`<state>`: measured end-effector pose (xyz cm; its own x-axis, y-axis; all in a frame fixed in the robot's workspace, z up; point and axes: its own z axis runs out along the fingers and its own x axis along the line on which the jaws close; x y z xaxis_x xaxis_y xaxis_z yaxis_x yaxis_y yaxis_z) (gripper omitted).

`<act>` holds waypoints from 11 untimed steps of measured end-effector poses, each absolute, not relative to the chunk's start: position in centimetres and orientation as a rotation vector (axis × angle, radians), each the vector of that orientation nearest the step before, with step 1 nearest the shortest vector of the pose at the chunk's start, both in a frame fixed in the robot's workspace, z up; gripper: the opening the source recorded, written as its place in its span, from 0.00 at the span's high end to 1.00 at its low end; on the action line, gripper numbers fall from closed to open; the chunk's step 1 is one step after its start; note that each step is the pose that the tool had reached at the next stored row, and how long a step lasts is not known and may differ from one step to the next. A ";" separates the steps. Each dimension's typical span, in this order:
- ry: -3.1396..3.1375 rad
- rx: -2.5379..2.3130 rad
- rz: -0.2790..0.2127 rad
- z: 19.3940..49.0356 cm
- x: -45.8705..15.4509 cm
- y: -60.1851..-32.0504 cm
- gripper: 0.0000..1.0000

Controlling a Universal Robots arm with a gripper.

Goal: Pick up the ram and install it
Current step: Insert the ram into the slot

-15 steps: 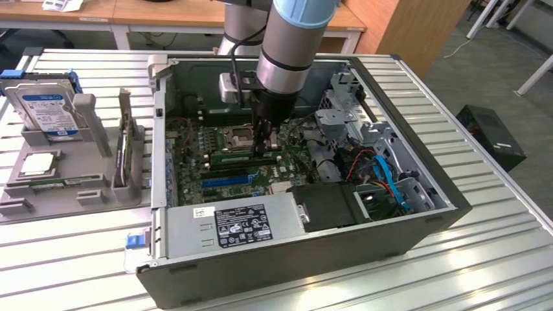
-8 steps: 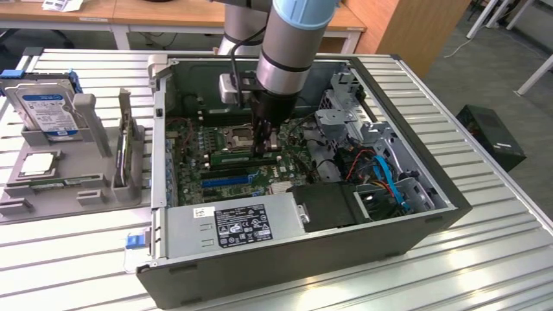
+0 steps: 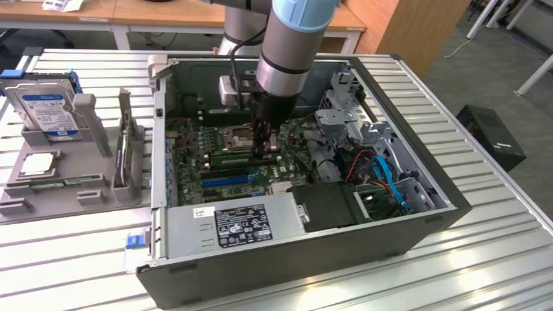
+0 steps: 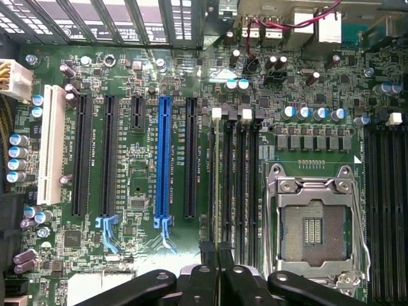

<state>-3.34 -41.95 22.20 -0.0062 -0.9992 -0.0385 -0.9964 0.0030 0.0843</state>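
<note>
Looked first through the exterior view: found the arm [image 3: 289, 45] standing straight down into the open computer case [image 3: 276, 272], with the gripper [image 3: 263, 150] low over the motherboard [image 3: 194, 146], just beside the processor socket [image 3: 237, 135]. Made out the ram [image 3: 232, 156] as a thin green strip lying level at the fingertips, close against the board; could not tell there whether seated or merely touching, with one end hidden behind the gripper. Noted outside the case, toward the exterior view's left, a grey tray [image 3: 95, 194] holding a hard drive [image 3: 48, 110] upright and a silver processor chip [image 3: 36, 165] lying flat. Turned to the wrist view: saw the two fingers [image 4: 207, 258] drawn close together, clamped on the ram with barely a gap, over the black memory slots [image 4: 241, 178] next to the open socket. Caught the ram there as no more than a thin edge-on line along one slot, hard to separate from the slot itself. Lost the near slot ends behind the black gripper links [image 4: 293, 287]; found a second bank of slots [image 4: 382, 191] cut off at the edge of view.
</note>
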 end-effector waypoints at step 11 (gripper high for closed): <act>-2.202 2.192 -0.135 21.9 -3.3 -42.0 0.88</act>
